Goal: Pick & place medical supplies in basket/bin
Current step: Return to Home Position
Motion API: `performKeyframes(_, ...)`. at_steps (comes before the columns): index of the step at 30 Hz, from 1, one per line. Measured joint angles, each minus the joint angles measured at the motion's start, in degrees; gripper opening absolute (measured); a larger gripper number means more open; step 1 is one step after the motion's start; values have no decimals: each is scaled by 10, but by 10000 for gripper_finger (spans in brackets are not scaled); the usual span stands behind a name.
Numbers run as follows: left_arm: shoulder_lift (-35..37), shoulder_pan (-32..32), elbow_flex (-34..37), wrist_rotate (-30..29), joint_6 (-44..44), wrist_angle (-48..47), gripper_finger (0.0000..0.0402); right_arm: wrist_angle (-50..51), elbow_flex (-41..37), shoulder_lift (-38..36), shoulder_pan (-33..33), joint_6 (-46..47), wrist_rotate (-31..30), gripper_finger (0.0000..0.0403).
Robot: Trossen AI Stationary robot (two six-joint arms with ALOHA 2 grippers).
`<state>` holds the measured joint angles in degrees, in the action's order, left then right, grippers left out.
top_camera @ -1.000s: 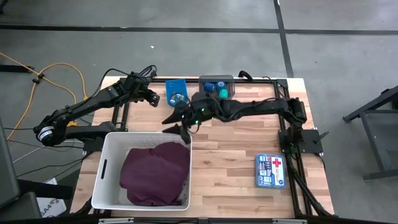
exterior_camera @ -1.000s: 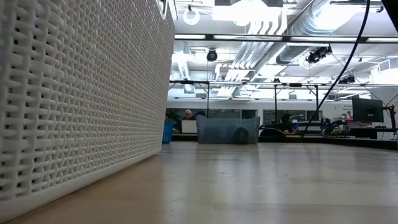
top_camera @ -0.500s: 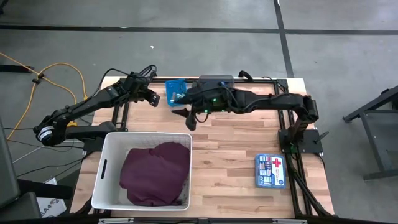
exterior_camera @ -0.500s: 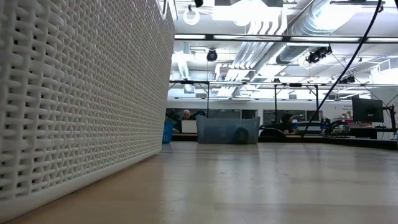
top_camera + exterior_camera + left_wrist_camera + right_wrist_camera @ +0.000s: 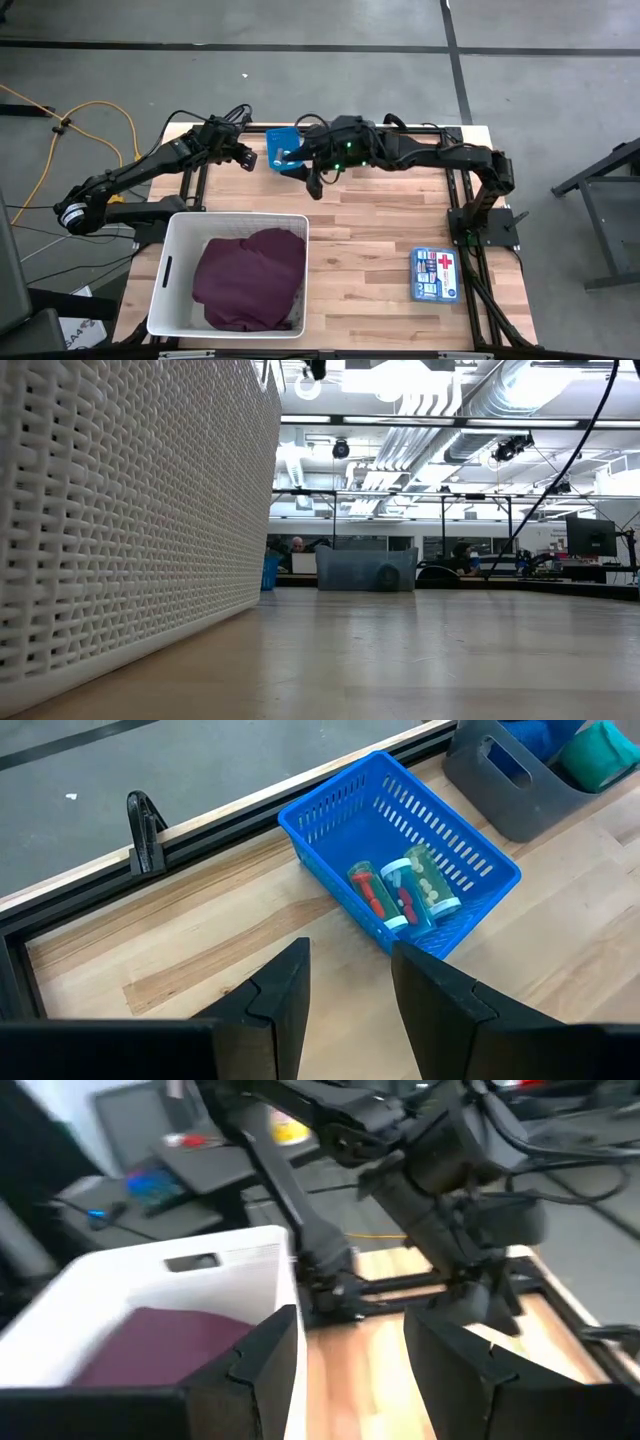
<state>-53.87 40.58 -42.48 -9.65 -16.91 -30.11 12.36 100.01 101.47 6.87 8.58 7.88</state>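
Evidently nearly done: the maroon cloth (image 5: 250, 280) lies in the basket (image 5: 240, 216) at the desk's (image 5: 380, 230) front-left corner, vials (image 5: 405, 895) in the blue bin (image 5: 480, 860) at the back edge. Left claw (image 5: 350, 948) and right claw (image 5: 350, 1320) hover near that bin, fingers apart, empty. A first-aid box (image 5: 435, 274) lies loose, front-right.

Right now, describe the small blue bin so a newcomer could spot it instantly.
Start at the wooden table, with the big white basket at one edge. At the opposite edge, beside a dark grey bin, sits the small blue bin. Only it is bright blue with slotted walls, holding three small vials.
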Motion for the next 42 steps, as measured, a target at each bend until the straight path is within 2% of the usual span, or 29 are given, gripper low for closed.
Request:
performKeyframes(3, 0, 0, 0, 0, 0, 0, 136, 4, 0, 0, 18, 2, 52, 173)
performKeyframes(7, 0, 0, 0, 0, 0, 0, 136, 19, -15, -19, 34, 1, 52, 173)
performKeyframes(13, 0, 0, 0, 0, 0, 5, 136, 2, -85, -81, 44, -13, -9, 173)
performKeyframes(22, 0, 0, 0, 0, 0, 7, 136, -60, -264, -224, 66, 7, -116, 173)
performKeyframes(28, 0, 0, 0, 0, 0, 7, 136, -92, -385, -329, 90, 45, -139, 173)
performKeyframes(35, 0, 0, 0, 0, 0, 7, 136, -102, -485, -432, 119, 81, -141, 173)
performKeyframes(42, 0, 0, 0, 0, 0, 7, 136, -114, -567, -510, 132, 127, -201, 173)
